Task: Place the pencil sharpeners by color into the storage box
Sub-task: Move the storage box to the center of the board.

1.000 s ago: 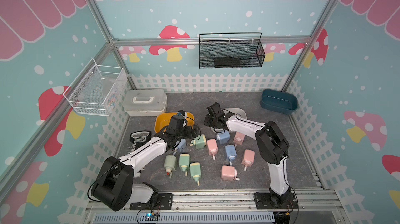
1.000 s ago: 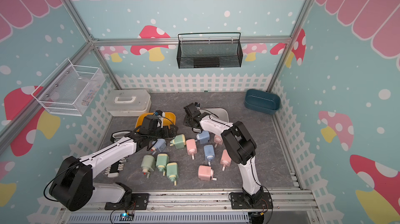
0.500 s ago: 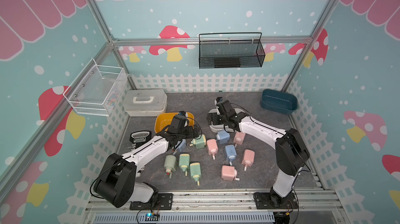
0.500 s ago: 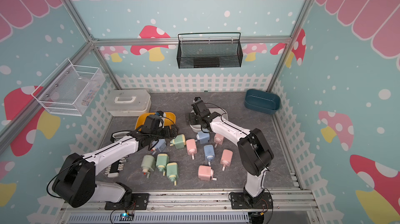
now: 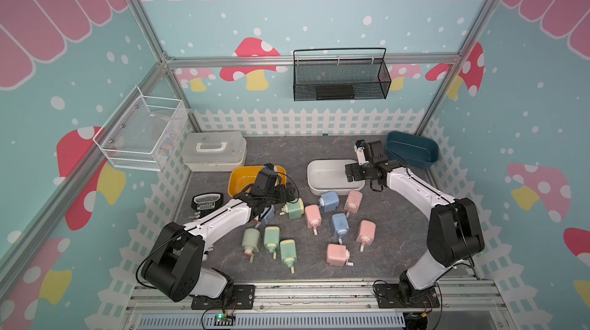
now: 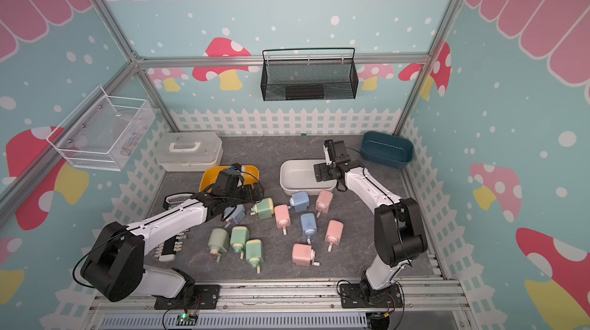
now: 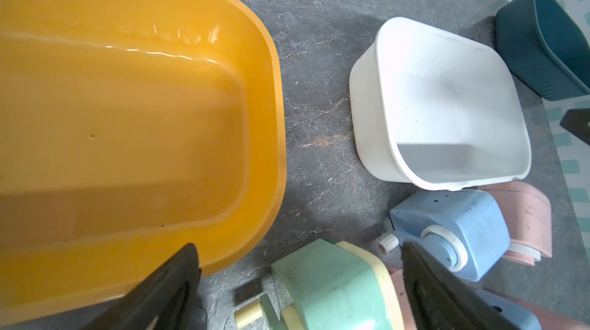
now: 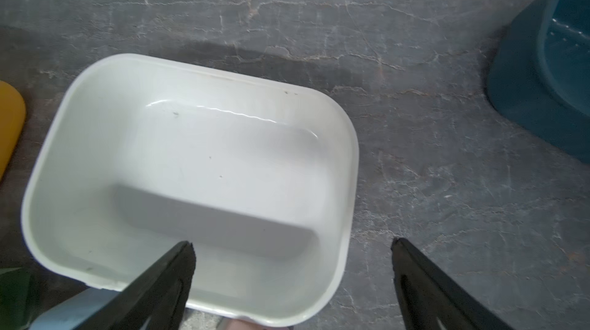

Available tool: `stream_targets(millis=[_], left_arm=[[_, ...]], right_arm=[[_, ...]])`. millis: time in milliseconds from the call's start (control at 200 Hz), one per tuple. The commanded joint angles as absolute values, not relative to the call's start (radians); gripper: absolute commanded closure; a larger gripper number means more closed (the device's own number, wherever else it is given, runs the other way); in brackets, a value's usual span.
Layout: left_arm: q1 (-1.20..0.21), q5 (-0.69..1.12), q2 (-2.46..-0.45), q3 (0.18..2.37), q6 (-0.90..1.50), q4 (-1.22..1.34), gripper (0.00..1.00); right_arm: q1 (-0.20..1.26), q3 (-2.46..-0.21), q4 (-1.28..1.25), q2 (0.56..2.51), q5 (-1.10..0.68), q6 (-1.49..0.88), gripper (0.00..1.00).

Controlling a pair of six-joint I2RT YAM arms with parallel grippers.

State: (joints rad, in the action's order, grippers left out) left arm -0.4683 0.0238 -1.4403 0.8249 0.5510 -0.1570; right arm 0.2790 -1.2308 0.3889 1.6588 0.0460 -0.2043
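Right wrist view: the right gripper (image 8: 292, 243) hangs over the white bin's (image 8: 204, 66) edge, jaws spread wide and holding nothing. The left gripper (image 7: 298, 246), also spread wide and holding nothing, hovers over a green sharpener (image 7: 332, 283) left of that bin. The pencil sharpeners (image 5: 339, 224) lie scattered on the tabletop in front of the bin, and the nearest ones are just beside its front wall.

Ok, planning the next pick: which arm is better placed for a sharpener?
Left. The left gripper, open, hovers at the green sharpener; the right gripper, also open, hangs over the white bin.
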Motion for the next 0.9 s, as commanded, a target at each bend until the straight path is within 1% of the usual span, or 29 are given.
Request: stream_targets(millis=[0,225,455,685,765,840,896], left_arm=[[-0.474,-0.014,-1.452,0.849,0.57,-0.144,0.01],[-0.474,-0.036,-1.424,0.837,0.597,-0.16,0.01],[-0.474,-0.057,-1.392,0.844,0.577,-0.22,0.01],[-0.474,-0.061,-1.402,0.848,0.574,-0.236,0.01],[-0.474,-0.061,-1.408,0.854,0.582,-0.235,0.01],[-0.474,-0.064,-1.417,0.856,0.603,-0.232,0.01],[-0.474,-0.061,-1.424,0.855,0.613,-0.226,0.01]], right_arm=[[0.258,-1.226,0.432,1.675,-0.003,-0.146,0.04],[0.211,-1.273,0.469,1.751,-0.005,-0.156,0.06],[0.209,-1.334,0.488,1.837,0.014,-0.186,0.15],[0.208,-1.368,0.486,1.885,-0.015,-0.179,0.32],[0.207,-1.371,0.48,1.888,-0.035,-0.156,0.42],[0.208,-1.373,0.479,1.891,-0.011,-0.147,0.5],[0.208,-1.373,0.479,1.893,0.019,-0.149,0.52]])
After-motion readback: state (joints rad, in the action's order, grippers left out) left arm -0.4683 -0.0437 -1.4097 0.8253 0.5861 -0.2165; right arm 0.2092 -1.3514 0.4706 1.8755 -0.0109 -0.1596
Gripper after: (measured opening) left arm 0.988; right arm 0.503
